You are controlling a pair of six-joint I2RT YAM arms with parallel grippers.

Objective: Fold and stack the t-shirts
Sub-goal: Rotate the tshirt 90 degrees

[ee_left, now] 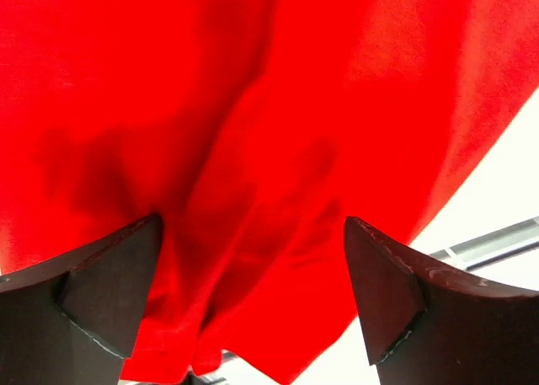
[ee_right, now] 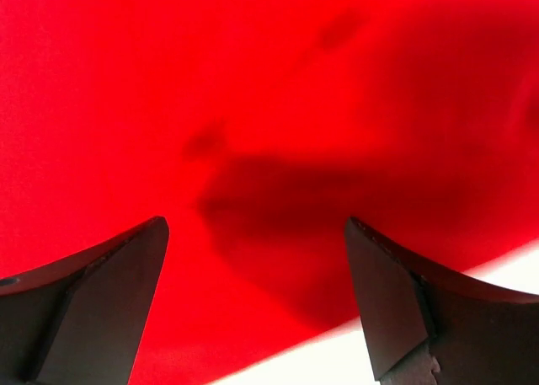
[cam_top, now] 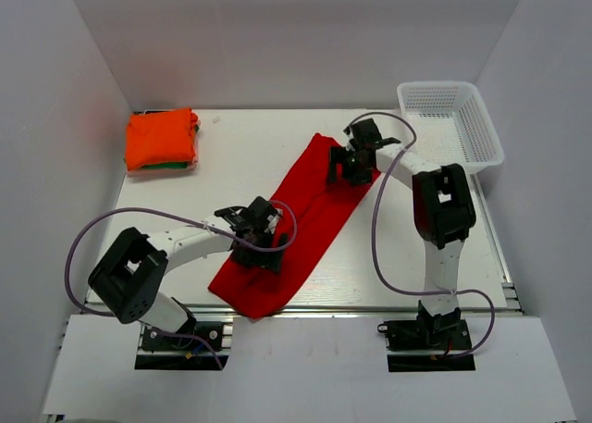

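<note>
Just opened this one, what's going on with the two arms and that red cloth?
Both arms are on the red t-shirt, folded into a long strip lying diagonally on the table. The left pincer is over its near part, the right pincer over its far end, both open. A folded orange t-shirt already sits on a green one at the far left.

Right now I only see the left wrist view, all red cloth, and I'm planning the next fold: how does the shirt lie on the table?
Observer: The red t-shirt lies as a long strip, running diagonally from near left to far right.
Operator: Where is the right arm?
Observer: Its jaws stand open over the strip's far end.
Operator: And the stack?
Observer: A folded orange t-shirt sits on a green one at the far left corner of the table.
</note>
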